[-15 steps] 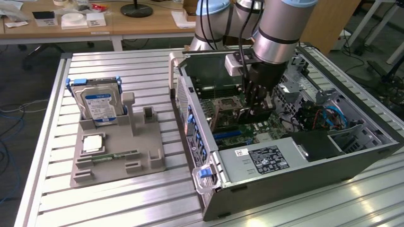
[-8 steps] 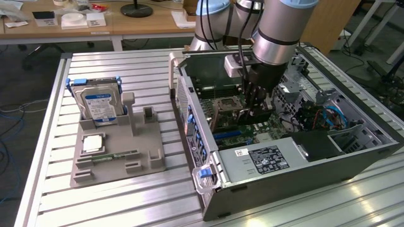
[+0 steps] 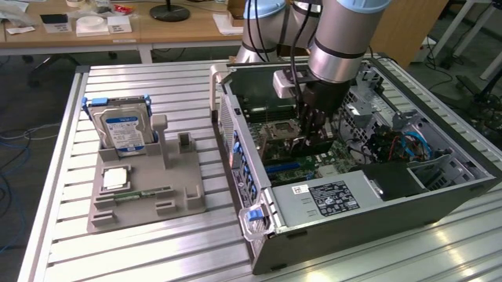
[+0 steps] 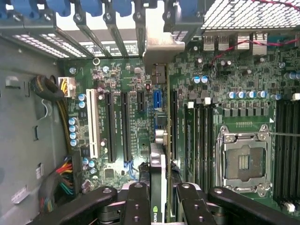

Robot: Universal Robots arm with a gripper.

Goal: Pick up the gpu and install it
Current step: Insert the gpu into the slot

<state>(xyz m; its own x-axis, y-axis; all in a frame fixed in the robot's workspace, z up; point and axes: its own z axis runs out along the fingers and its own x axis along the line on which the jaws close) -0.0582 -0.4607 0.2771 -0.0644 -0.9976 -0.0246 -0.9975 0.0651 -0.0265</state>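
We see a ribbed metal table (image 3: 149, 82) catching bright glare, with a wooden desk (image 3: 176, 30) behind it. Beside them lies dark floor (image 3: 39, 100) with loose blue cables (image 3: 16, 141).

Above the claw (image 3: 312, 141) the open case (image 3: 377, 223) leaves free passage. Around it stand walls, the power supply (image 3: 330, 197) and cables (image 3: 404, 147); below, the gripped gpu (image 4: 158, 180) covers the board (image 4: 126, 84).

gpu (image 4: 158, 185) in case (image 3: 392, 226), over motherboard (image 4: 123, 77)

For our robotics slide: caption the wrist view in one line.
Jaws grip a graphics card edge-on over the motherboard inside the computer case.
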